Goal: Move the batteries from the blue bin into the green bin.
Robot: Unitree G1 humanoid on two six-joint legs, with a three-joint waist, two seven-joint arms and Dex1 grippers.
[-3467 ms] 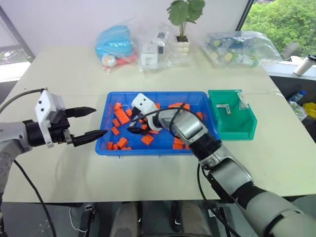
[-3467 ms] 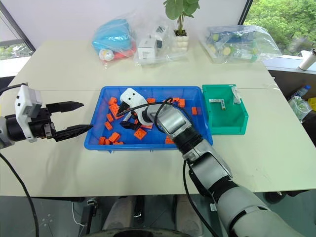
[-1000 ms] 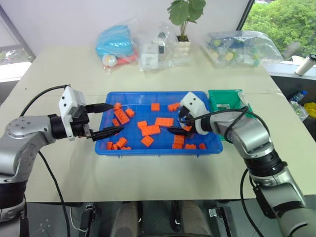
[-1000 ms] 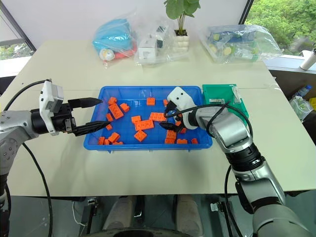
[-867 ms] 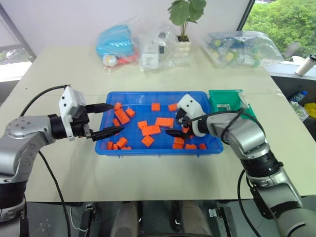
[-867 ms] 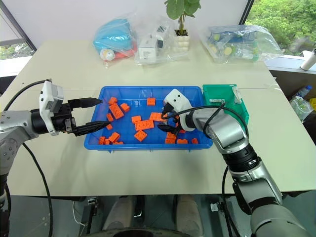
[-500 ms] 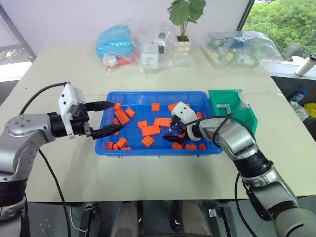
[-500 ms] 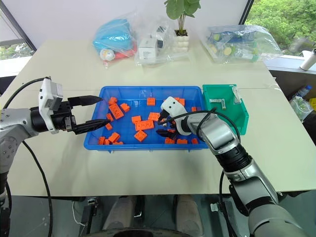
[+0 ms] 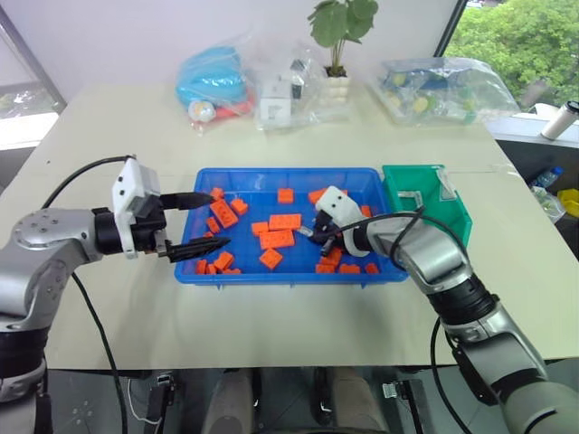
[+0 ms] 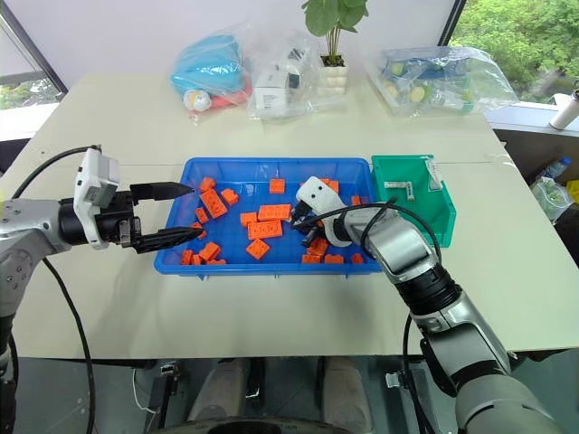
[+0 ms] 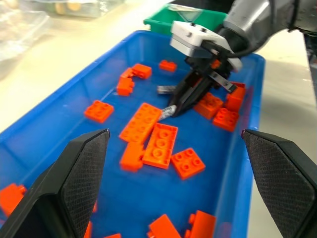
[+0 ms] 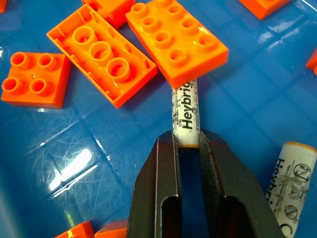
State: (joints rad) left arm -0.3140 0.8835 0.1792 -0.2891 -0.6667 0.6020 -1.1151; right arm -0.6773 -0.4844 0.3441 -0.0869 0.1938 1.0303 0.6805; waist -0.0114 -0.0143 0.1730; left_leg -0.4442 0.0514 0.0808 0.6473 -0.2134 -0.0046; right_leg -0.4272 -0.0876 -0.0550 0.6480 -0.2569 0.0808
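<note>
Battery lay on blue bin floor, far end tucked under an orange brick. Right gripper, open a second before, had clamped on it. Pick begun; green bin next. Left gripper hung open.

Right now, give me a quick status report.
Right gripper shut on battery in blue bin. Left gripper open, empty. Orange brick overlaps battery's far end.
</note>
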